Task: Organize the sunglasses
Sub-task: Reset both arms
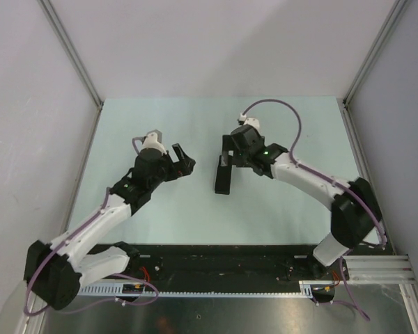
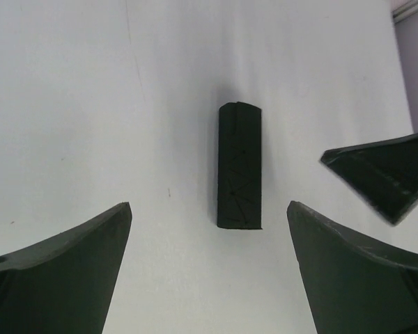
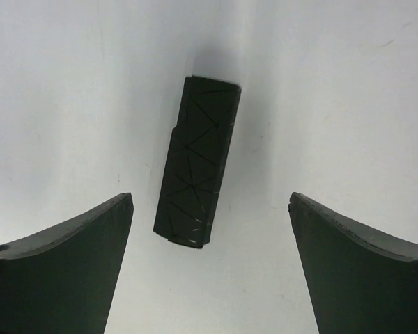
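Left gripper [image 1: 184, 158] and right gripper [image 3: 210, 196] both gape empty; black case [image 1: 223, 177] lies at left gripper's 3 o'clock.

The sunglasses are not showing in any view. Only a closed black oblong case [image 1: 223, 175], scored with thin crossing lines, is lying flat near the middle of the pale worktop [image 1: 195, 216].

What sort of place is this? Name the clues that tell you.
Probably a robotics lab test cell. A left arm and a right arm are bolted at the near edge of a green table, white panels on metal posts wall it in, and a black oblong case lies on it.
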Controlling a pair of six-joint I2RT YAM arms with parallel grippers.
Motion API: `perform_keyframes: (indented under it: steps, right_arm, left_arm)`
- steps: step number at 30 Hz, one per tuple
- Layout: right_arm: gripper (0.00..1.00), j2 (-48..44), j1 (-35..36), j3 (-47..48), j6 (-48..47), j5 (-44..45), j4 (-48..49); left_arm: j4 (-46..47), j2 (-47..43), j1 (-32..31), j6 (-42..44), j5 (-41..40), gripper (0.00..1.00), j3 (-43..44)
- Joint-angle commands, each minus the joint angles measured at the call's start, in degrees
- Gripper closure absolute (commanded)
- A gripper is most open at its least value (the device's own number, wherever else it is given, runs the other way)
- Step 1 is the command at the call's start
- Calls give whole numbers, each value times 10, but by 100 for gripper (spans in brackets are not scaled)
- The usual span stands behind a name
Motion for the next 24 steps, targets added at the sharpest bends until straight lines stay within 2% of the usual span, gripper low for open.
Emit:
perform_keyframes:
  steps: [1,5,9,16,24]
  right_arm:
    - [0,-100,-4,22,-10,75,-71]
    - [0,-221,7,-30,-3,189,-72]
    - [0,-351,-10,-61,12,239,-101]
    - [0,-474,-28,-75,26,299,-157]
    - [0,-532,-29,-106,22,326,-128]
  left_arm:
    - [-42,-68,0,55,5,0,25]
    - [-87,-108,0,88,32,0,57]
    - [-129,-133,0,128,24,0,94]
    - [-167,-191,0,179,-2,0,137]
    - [-183,-211,1,207,-55,0,161]
